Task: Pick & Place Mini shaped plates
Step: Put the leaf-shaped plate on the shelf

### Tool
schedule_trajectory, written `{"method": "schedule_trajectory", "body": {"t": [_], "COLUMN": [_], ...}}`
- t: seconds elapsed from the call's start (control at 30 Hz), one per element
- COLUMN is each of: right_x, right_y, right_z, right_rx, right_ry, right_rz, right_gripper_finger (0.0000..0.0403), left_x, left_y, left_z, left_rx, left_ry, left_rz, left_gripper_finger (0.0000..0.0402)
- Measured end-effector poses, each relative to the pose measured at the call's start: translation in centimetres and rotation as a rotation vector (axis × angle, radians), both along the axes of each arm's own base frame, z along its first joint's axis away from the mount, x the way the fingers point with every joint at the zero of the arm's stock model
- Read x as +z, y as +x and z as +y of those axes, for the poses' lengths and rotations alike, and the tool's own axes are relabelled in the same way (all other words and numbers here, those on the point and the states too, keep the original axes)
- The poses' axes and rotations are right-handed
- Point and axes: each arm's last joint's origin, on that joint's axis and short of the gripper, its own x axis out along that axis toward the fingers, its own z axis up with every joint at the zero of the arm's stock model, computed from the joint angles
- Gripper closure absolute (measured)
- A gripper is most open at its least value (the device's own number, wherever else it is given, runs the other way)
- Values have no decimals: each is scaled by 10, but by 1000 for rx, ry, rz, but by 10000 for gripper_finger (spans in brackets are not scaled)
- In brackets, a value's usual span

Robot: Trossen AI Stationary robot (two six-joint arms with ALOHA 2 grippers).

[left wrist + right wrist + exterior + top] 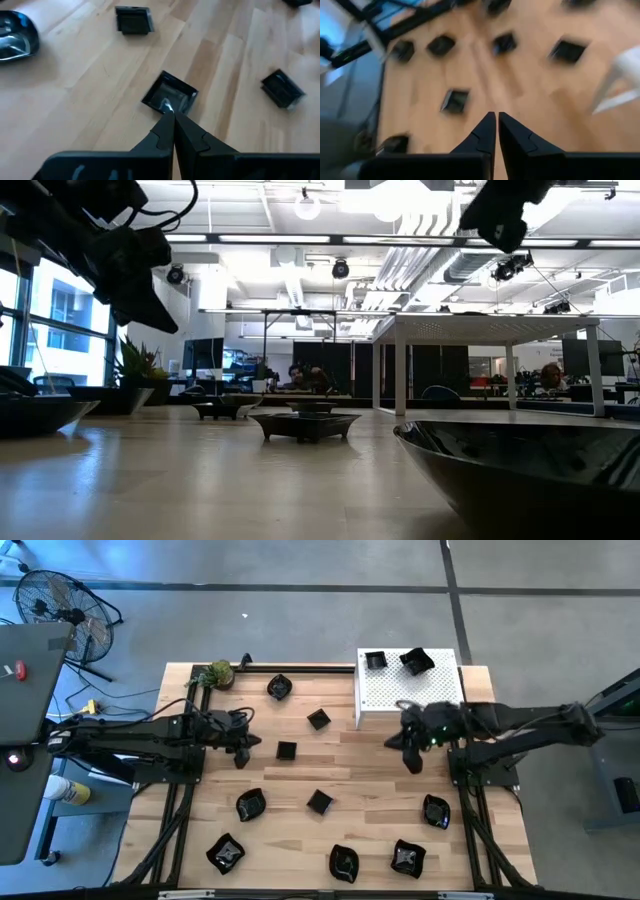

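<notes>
Plates lie scattered over the wooden surface (380, 775), with two already up on the white perforated platform (400, 700) at the far right. The left claw (240, 747) hovers pinched fully together and empty, near the small square plate (286, 750); in its wrist view the tips point at a square plate (170, 94) just ahead. The right claw (412, 757) hangs in front of the platform, its fingers nearly touching and carrying nothing. To do the pick well, I judge the chosen claw should spread first, come down straight over one wall of the dish, and close across that thin rim rather than the whole body. The square plate has no real long axis; it sits flat, open side up, turned so one corner faces the left claw, so a slight wrist turn would square the fingers to an edge.
</notes>
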Motion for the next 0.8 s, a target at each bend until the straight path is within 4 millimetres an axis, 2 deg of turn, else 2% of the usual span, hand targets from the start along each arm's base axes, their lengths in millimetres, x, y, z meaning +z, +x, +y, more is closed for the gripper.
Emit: {"method": "schedule_trajectory", "body": {"t": [0.2, 0.3, 0.4, 0.6, 0.8], "right_x": [-25, -42, -58, -98, -137], "right_y": [15, 27, 47, 82, 94], "right_z": [45, 70, 97, 146, 173], "right_rx": [203, 243, 246, 167, -17], "right_ry": [196, 241, 319, 517, 619], "right_rz": [207, 288, 290, 265, 278], "right_gripper_finger": [343, 320, 297, 267, 267], "left_x": [-1, -1, -1, -1, -2], "left_y": [-1, -1, -1, -1, -1], "left_z": [0, 0, 0, 0, 0], "left_rx": [2, 4, 3, 8, -10], "left_ry": [0, 8, 10, 5, 31], "left_rz": [11, 13, 13, 12, 23], "left_gripper_finger": [401, 401, 401, 401, 401]}}
